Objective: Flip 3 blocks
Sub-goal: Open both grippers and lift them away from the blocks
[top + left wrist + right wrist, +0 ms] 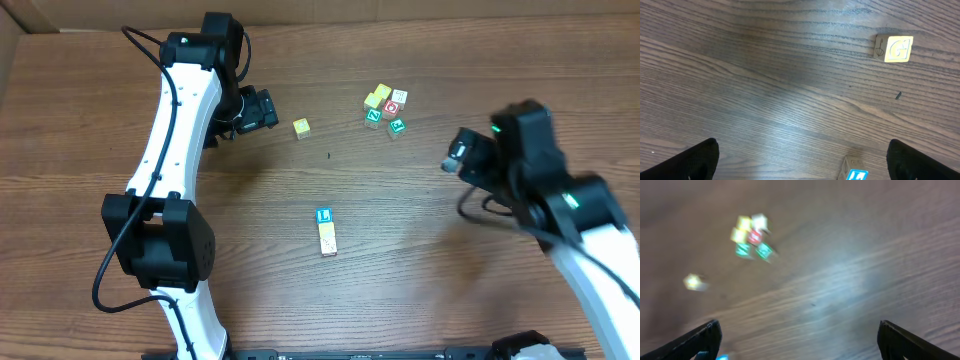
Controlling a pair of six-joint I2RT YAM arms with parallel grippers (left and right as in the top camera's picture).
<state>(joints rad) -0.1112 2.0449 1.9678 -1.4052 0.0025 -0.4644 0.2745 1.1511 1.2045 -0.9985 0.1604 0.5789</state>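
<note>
Three blocks (326, 231) lie in a row; left gripper (802, 162) and right gripper (800, 340) hover spread wide, empty.

Work surface: a table (420, 260) of dark brown wood, with the grain running left to right. Far edge: a tan, cardboard-like panel (400, 8) borders the table and fills the far left corner. Lighting: diffuse, leaving a pale sheen (790, 125) across the wood. One small dark speck (328, 155) marks the surface.
</note>
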